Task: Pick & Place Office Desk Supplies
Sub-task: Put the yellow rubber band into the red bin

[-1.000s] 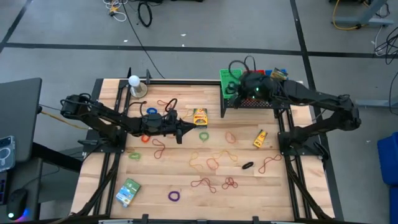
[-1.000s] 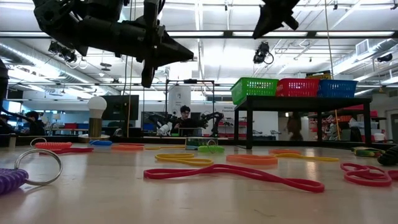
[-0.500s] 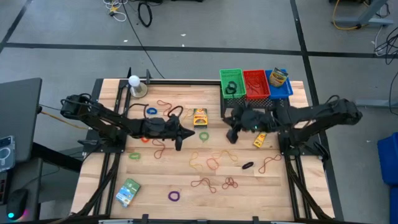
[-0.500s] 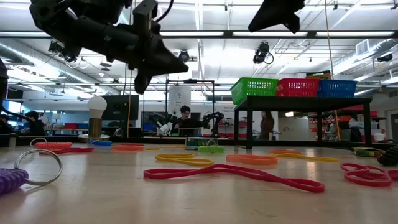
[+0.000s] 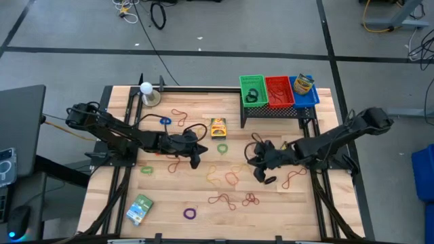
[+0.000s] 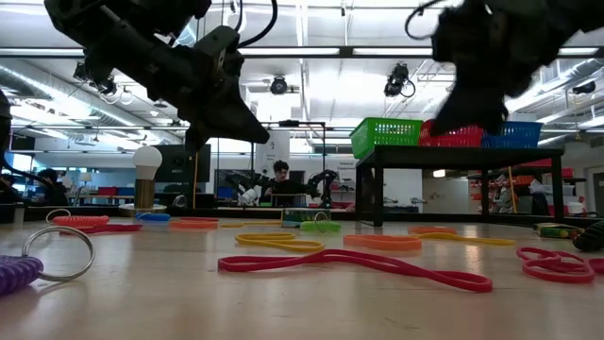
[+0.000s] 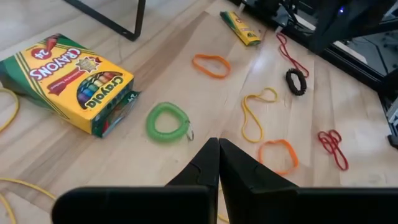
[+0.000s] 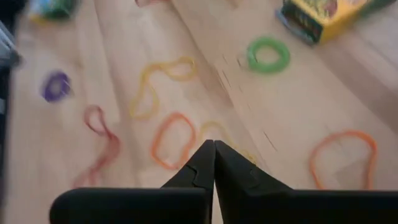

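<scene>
The wooden table (image 5: pixel 108 203) is strewn with rubber bands (image 5: pixel 232 178). The yellow crayon box (image 5: pixel 218 127) is seen near its middle, a green coil ring (image 7: pixel 167 121) beside it. The left gripper (image 5: pixel 196 153) and right gripper (image 5: pixel 258 166) are held above, fingers pressed together, empty.

Fingers (image 8: pixel 214 163) closed above orange band (image 8: pixel 173 140), green ring (image 8: pixel 268 55).

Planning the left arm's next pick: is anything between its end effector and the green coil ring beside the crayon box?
Nothing visible does. The left end effector, shut and empty, points at the green coil ring across bare table. The crayon box lies off to one side and the orange band lies beyond the ring.
</scene>
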Controlling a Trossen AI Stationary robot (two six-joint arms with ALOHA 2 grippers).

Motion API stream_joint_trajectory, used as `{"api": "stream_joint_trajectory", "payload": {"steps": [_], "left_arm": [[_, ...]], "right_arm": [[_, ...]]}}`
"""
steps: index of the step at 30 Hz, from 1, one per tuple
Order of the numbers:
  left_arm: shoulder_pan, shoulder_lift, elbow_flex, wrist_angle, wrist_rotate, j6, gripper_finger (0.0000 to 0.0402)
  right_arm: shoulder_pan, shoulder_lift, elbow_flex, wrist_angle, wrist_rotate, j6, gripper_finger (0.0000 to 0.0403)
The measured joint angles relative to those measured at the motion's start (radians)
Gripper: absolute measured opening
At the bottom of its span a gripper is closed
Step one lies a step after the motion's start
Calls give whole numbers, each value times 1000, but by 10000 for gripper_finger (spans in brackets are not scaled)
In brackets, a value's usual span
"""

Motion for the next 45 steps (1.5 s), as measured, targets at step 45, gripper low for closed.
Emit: {"api": "stream_joint_trajectory", "payload": {"steps": [45], "left_arm": [[0, 14, 0, -3, -52, 2, 12]], "right_arm": [[-111, 362, -21, 128, -87, -256, 33]]}}
